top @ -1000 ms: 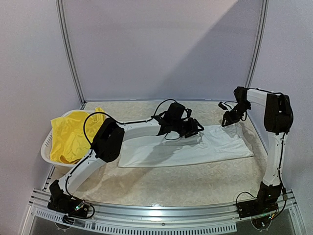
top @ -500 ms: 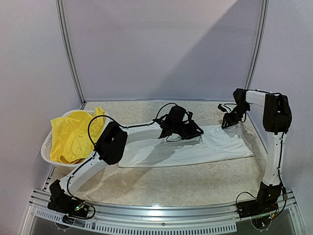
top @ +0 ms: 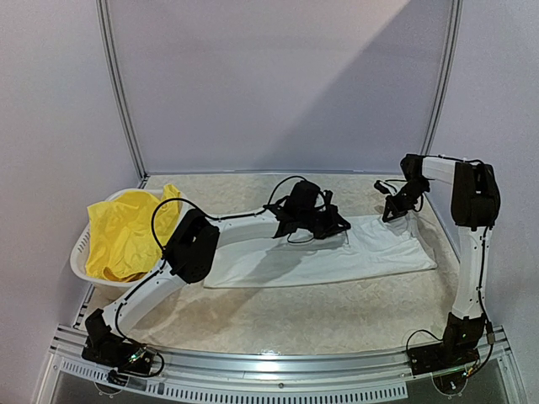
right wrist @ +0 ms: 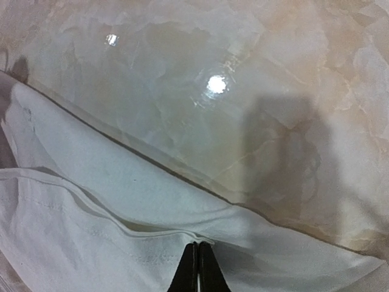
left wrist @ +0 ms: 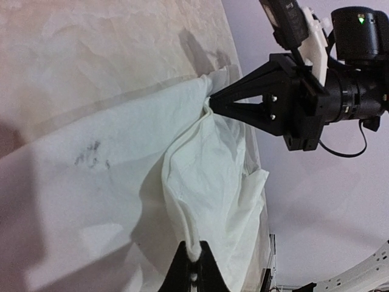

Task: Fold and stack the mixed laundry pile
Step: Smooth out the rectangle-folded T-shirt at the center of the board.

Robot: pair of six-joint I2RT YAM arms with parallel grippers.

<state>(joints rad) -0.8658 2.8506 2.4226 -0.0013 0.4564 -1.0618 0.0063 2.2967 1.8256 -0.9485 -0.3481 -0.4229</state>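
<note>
A beige marbled table [top: 320,311] sits under pale walls. I have the white T-shirt [top: 337,257] spread flat just this side of both claws. The left gripper [left wrist: 193,260] and right gripper [right wrist: 199,254] each pinch its far edge, so I judge the first fold is barely begun. Far left of them, the yellow shorts [top: 126,236] wait in the white basket [top: 80,252]. Nothing seems to block the fold.

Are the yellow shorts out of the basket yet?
No, the yellow shorts sit bunched inside the white basket at the left.
</note>
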